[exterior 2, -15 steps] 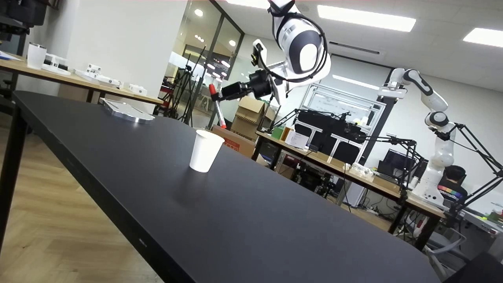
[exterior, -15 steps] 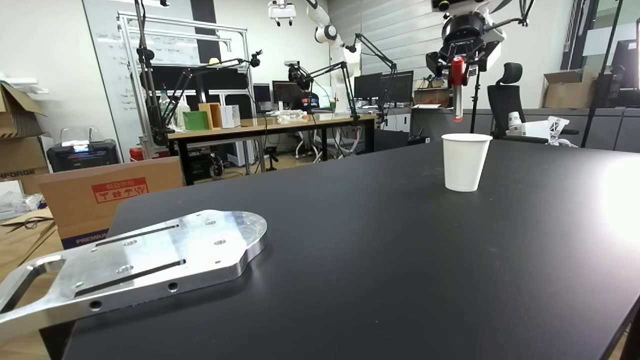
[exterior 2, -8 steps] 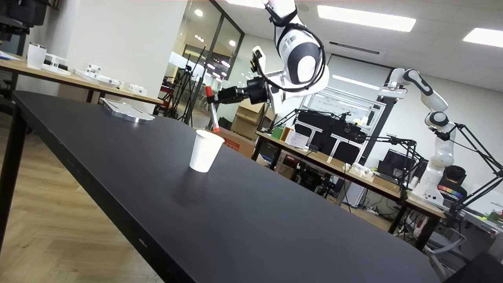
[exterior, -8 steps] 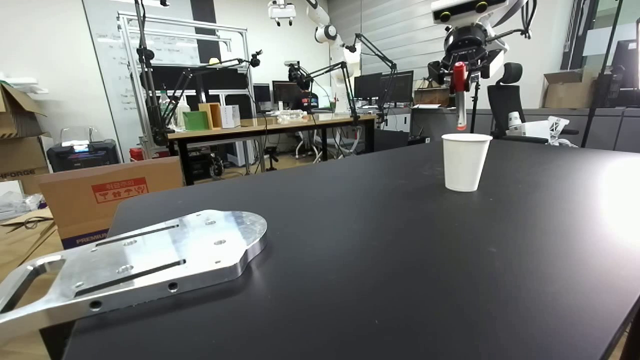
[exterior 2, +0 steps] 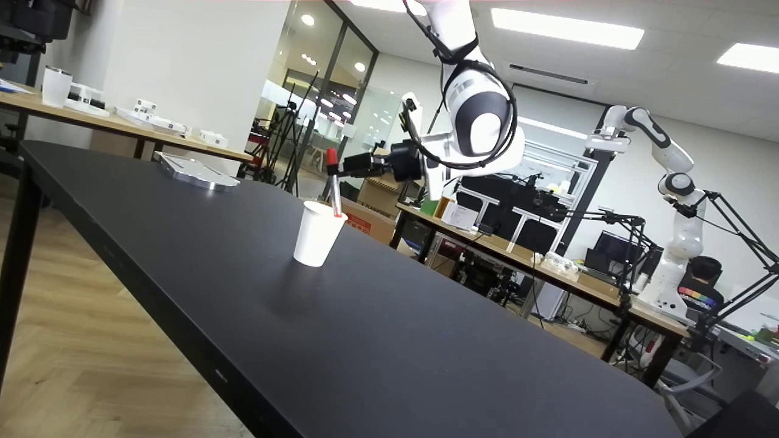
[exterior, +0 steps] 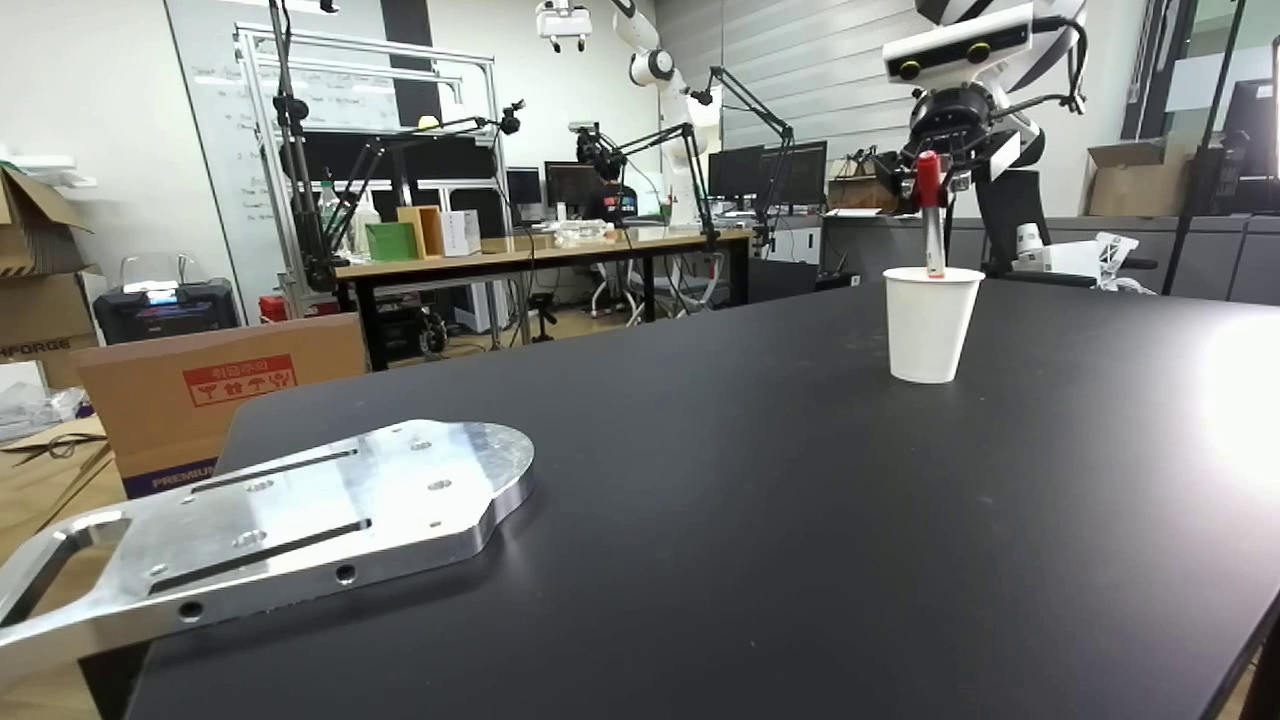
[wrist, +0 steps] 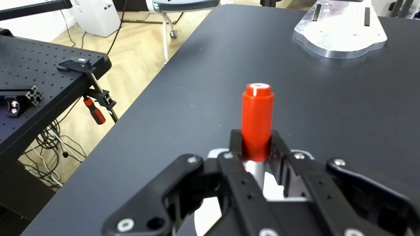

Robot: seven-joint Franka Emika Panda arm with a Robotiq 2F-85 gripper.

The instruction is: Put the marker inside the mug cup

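moved lower since earlier, bringing tip of marker (exterior: 932,215) to mouth of mug cup (exterior: 928,335). keeping claw (wrist: 257,142) closed around red part.

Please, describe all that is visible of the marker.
The marker is slim, with a glossy, plastic-looking red upper part, a silvery barrel and a red lower end. The gripper clasps the upper part from both sides, holding it nearly upright. The lower end is at the mouth of the white cup; whether they touch is unclear.
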